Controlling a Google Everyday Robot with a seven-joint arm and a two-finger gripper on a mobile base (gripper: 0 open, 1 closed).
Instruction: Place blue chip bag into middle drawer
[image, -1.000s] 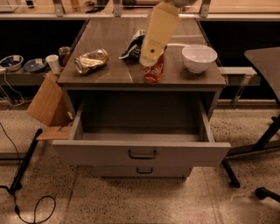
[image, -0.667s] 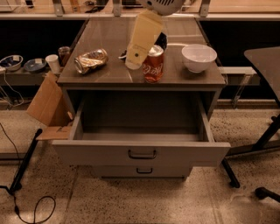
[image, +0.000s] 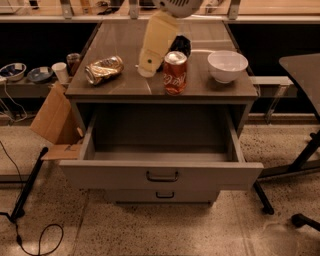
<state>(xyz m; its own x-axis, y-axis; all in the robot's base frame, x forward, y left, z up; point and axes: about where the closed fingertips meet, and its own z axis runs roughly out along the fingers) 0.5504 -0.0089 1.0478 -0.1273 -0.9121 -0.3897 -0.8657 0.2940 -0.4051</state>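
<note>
We see the claw (image: 146, 67) at the end of a cream-coloured arm that slants down from the top edge over the back half of the counter (image: 120, 86). Its tip is well above the counter top, just left of the red soda can (image: 175, 73). We cannot tell how far the claw is open, and we cannot make out anything in its hold.

The blue chip bag (image: 181, 45) lies on the counter behind the red can, just to the right of the arm. We see only a dark crumpled patch of it, since the can and the arm cover the rest. We cannot tell whether the arm touches it.

A crushed gold-brown can (image: 104, 69) lies on its side towards the left of the counter, and a white bowl (image: 227, 64) stands upright towards the right.

Below the counter top, the upper drawer (image: 100, 175) stands pulled far out, its dark bar handle (image: 162, 176) at the centre of the front panel. Beneath it we see a shorter drawer front (image: 135, 195), shut.

A cardboard piece (image: 52, 120) leans against the cabinet's left side.
</note>
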